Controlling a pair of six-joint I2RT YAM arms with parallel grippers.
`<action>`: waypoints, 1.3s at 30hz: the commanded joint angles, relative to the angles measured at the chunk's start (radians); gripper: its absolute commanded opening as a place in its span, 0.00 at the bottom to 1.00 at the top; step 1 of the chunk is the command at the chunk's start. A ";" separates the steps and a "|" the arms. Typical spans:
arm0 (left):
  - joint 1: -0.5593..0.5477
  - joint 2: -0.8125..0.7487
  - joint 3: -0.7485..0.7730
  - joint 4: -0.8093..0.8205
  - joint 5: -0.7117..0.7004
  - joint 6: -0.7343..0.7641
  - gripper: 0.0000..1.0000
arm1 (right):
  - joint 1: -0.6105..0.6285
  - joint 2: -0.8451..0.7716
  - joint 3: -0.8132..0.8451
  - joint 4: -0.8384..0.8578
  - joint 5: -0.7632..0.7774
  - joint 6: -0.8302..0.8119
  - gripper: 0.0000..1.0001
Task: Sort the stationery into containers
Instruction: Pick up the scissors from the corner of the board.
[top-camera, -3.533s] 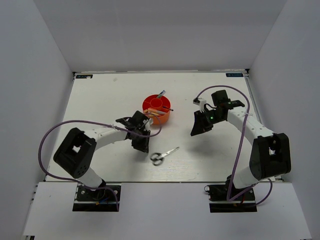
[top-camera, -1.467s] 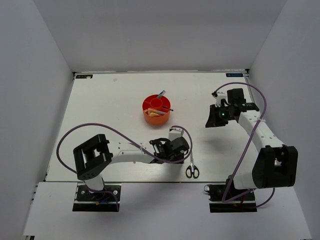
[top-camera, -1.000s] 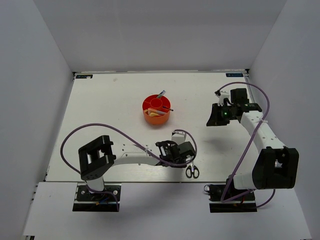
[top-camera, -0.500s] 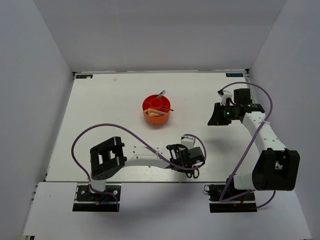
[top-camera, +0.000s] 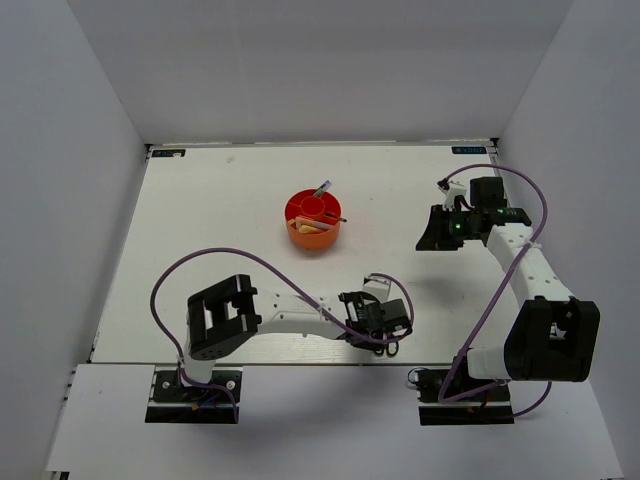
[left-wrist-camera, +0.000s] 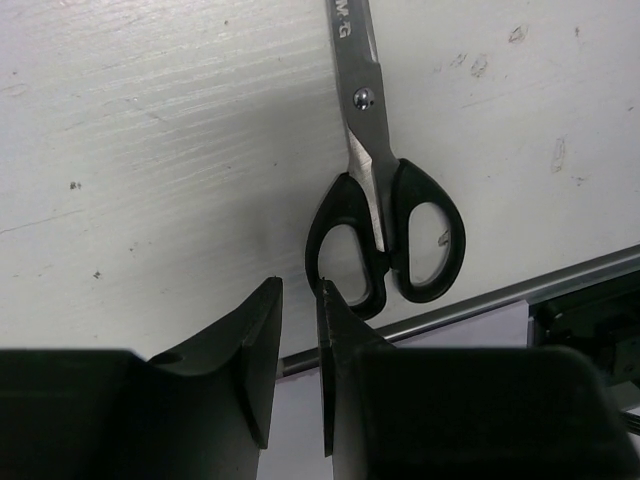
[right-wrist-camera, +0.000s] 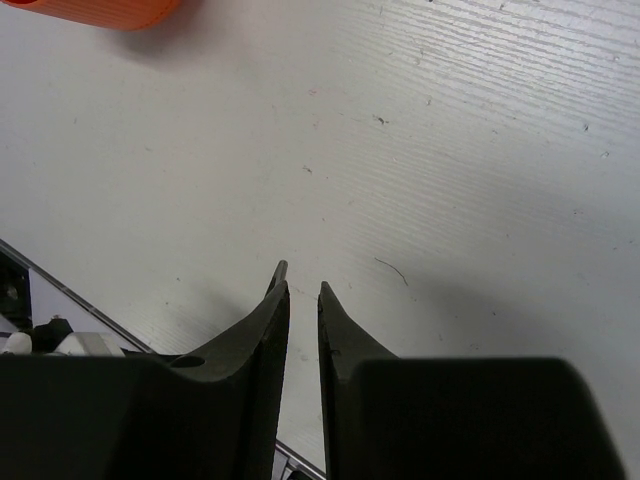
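The scissors (left-wrist-camera: 385, 230) lie close to the near edge of the bench (top-camera: 200, 220), well apart from the orange organiser (top-camera: 312, 240). The left claw (left-wrist-camera: 300, 285), pressed almost together and holding nothing, is at one handle loop. The step in hand seems to be picking them up, so the claw must probably spread first, and the edge leaves little room. The right claw (right-wrist-camera: 302, 275), nearly pressed together and empty, hovers far off.

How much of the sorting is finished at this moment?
Done: a pen and other pieces sit in the orange organiser. In hand: nothing; the left gripper is closed beside the scissors, the right gripper empty. Left: the scissors, lying at the table edge.
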 joint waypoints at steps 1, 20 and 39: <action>-0.011 -0.001 0.034 -0.008 0.004 -0.016 0.31 | -0.007 -0.024 -0.010 0.017 -0.031 0.013 0.21; -0.014 0.063 0.052 -0.062 0.011 -0.022 0.38 | -0.010 -0.024 -0.010 0.015 -0.054 0.013 0.21; 0.018 0.031 -0.169 -0.085 0.050 -0.034 0.15 | -0.050 -0.031 -0.012 0.014 -0.083 0.019 0.21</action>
